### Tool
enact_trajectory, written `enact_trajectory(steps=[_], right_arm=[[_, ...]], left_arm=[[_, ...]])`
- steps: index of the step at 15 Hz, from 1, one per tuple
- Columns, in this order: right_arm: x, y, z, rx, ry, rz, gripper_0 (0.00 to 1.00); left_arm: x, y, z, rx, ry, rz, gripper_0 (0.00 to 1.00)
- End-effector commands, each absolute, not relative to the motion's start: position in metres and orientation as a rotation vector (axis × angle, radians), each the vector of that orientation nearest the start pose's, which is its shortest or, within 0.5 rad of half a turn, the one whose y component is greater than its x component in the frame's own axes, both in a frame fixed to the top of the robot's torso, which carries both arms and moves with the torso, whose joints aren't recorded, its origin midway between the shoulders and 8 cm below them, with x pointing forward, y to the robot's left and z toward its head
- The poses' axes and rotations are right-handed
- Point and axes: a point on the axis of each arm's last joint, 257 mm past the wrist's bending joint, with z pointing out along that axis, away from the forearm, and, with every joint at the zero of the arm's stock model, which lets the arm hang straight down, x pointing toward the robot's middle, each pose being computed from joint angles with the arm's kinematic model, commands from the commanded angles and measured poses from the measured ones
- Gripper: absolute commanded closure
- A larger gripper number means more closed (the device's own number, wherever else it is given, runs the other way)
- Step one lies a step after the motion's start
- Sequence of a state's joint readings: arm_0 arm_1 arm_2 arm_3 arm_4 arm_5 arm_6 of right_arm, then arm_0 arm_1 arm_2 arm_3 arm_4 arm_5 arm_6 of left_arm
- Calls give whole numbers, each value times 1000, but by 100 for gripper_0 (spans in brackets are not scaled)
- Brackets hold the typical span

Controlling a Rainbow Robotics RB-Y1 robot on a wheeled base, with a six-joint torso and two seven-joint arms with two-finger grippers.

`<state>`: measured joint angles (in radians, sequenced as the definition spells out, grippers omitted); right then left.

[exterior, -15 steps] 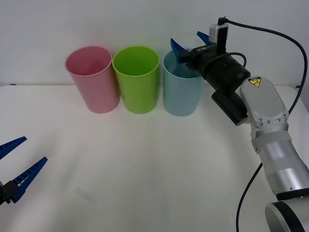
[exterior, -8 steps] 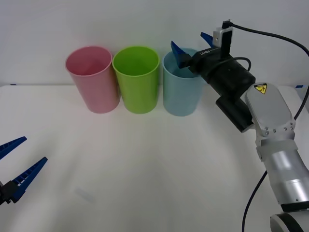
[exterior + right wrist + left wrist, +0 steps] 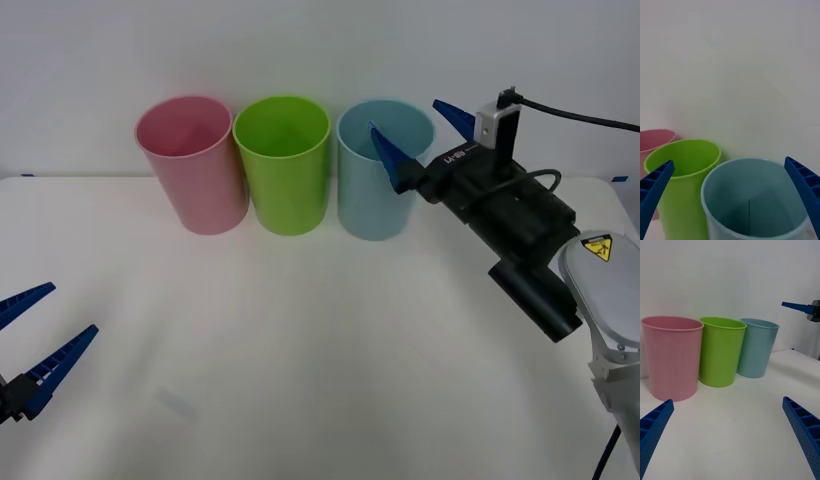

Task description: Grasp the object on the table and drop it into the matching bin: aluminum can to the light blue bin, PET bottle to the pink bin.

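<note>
**Drop Looks Done, Right Arm by Blue Bin**

With its fingers spread wide and holding nothing, the right gripper (image 3: pixel 420 140) sits at 3 o'clock of the blue bin (image 3: pixel 377 185), touching nothing. No can lies on the table (image 3: pixel 300 340); I judge it binned. Next: retreat. Left gripper (image 3: pixel 30 340) waits released, at 8 o'clock.

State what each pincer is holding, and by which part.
Nothing: the right pincer, beside the tall light blue plastic bin, and the left pincer are open and empty.
</note>
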<state>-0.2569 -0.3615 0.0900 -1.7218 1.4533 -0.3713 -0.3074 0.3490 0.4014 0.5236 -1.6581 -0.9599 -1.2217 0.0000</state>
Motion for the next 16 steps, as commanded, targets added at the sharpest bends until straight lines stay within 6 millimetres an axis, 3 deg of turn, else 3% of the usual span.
enact_trajectory(steps=[1,7,16], right_arm=[[524,-129,-60,-484,1297,439,0],[459,-149,-97,-577,1353,440,0],[398,-192,-153,-744,1407,337,0]], left_arm=[[342,330,-169,465,1441,-567,0],[342,330,-169,465,1441,-567,0],[342,330,-169,465,1441,-567,0]])
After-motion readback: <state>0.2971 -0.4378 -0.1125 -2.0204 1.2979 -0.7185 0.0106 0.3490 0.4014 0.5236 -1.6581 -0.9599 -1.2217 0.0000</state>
